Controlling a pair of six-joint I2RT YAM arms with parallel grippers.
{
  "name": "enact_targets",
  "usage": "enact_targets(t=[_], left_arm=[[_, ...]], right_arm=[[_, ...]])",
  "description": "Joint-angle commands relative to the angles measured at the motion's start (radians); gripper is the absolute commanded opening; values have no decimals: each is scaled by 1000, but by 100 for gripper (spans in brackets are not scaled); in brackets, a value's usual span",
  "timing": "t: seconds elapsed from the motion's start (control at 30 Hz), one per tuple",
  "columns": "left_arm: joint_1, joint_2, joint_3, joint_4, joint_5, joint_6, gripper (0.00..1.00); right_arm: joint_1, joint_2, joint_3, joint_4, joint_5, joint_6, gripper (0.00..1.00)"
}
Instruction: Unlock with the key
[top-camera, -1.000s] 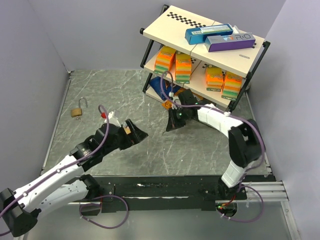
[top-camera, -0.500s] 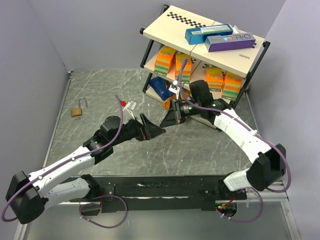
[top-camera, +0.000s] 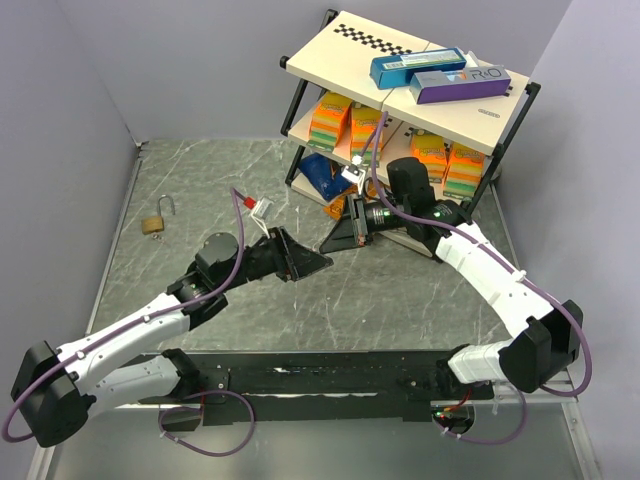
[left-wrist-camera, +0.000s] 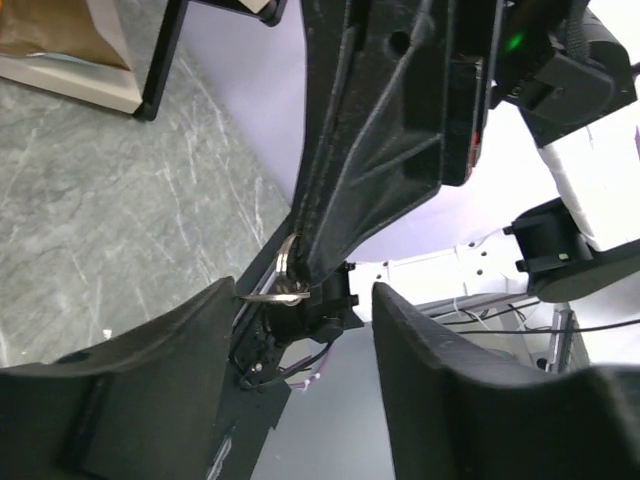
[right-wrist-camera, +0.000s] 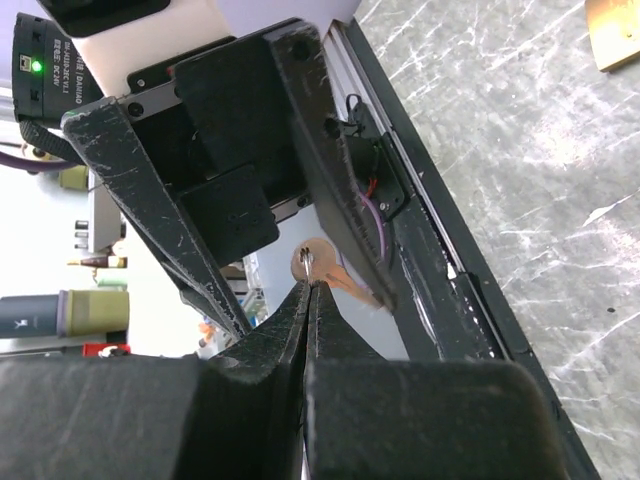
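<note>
My right gripper (top-camera: 327, 247) is shut on the key (right-wrist-camera: 335, 277), a small coppery-brown key with a silver ring at its head, which sticks out past the closed fingertips (right-wrist-camera: 300, 300). My left gripper (top-camera: 316, 264) is open and points at the right gripper, the tips almost meeting above the table's middle. In the left wrist view the right gripper's fingers (left-wrist-camera: 340, 220) come down between my open left gripper's (left-wrist-camera: 305, 300) jaws, with the thin key edge (left-wrist-camera: 272, 297) by the left finger. A brass padlock (top-camera: 155, 222) with an open silver shackle lies on the table far left.
A black-framed shelf (top-camera: 400, 70) stands at the back right with orange boxes (top-camera: 366, 135) and blue and purple boxes on top. A blue packet (top-camera: 320, 175) and a small orange thing (top-camera: 335, 208) lie at its foot. Grey walls enclose the marbled table (top-camera: 230, 190).
My left gripper has moved right and forward towards the right gripper. My right arm has raised its gripper, the elbow stretching out to the right.
</note>
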Motion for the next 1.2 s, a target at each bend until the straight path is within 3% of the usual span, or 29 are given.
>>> enact_targets(t=[0.0,0.27,0.47,0.6,0.77,1.17], left_arm=[[-7,-7,-12,79,29,-9,58],[-9,-30,-29,47,-20,-11,48],[-10,-47,-35,15,-48,0,33],[-11,-60,-43,15,-59,0,13],[-11,-76,-49,-2,-65,6,2],[-11,-153,-81,-103,-34,87,1]], right_arm=[[3,-43,31,27,-19,34,0],[4,-47,31,33,-11,51,0],[4,-46,27,36,-8,61,0],[4,-44,22,35,-7,63,0],[1,-46,8,35,16,69,0],[-22,-64,-67,68,67,89,1]])
